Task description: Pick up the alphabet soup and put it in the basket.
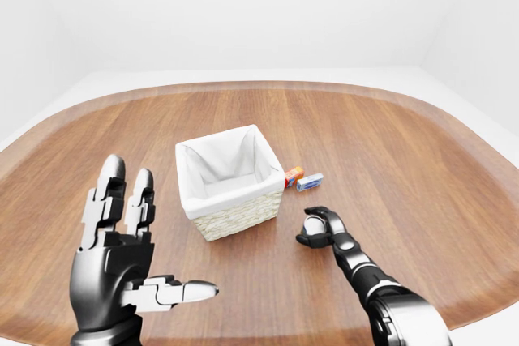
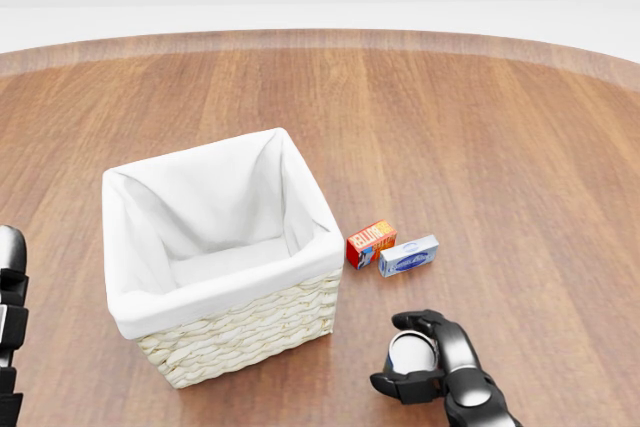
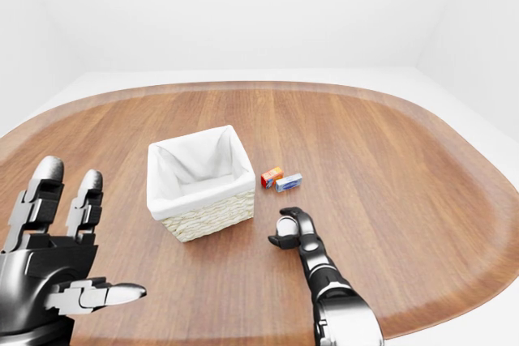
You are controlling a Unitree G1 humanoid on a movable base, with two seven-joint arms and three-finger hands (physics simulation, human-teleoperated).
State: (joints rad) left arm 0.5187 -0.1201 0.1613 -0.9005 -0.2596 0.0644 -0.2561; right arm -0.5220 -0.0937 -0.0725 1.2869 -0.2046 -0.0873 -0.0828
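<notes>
Right hand (image 2: 425,362) was clamped around the alphabet soup (image 2: 410,352), apparently resting on the table (image 2: 500,147); left hand (image 1: 122,261) spread wide beside the basket (image 2: 215,247).

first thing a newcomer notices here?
Probably the white-lined wicker basket at the middle-left of the head view, standing empty on the round wooden table. Next, the right hand at the bottom edge, fingers curled round the alphabet soup can. In the left-eye view the left hand looms open at lower left.
</notes>
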